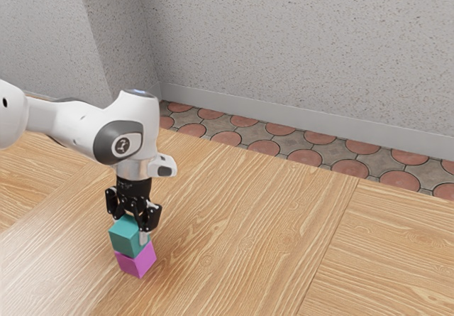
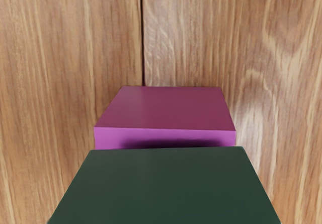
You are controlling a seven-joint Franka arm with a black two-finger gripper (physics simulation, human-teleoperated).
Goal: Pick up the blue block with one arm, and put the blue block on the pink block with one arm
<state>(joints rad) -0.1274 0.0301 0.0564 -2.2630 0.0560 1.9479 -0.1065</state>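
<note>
The blue block (image 1: pixel 124 236), teal in colour, stands upright on top of the pink block (image 1: pixel 136 260) near the table's front, at the exterior view's left. Its underside meets the pink block's top face, set slightly toward the exterior view's left. My gripper (image 1: pixel 132 228) comes straight down over it, with its black fingers on two sides of the blue block's upper part, shut on it. In the wrist view the blue block (image 2: pixel 163 189) shows dark just under my hand, with the pink block (image 2: pixel 168 110) below and beyond it.
The wooden table (image 1: pixel 269 216) stretches to the exterior view's right of the stack, with a seam (image 1: pixel 333 224) between boards. Beyond its far edge lie a tiled floor (image 1: pixel 305 142) and grey walls (image 1: pixel 298 39). My white arm (image 1: pixel 78 128) reaches in from the left.
</note>
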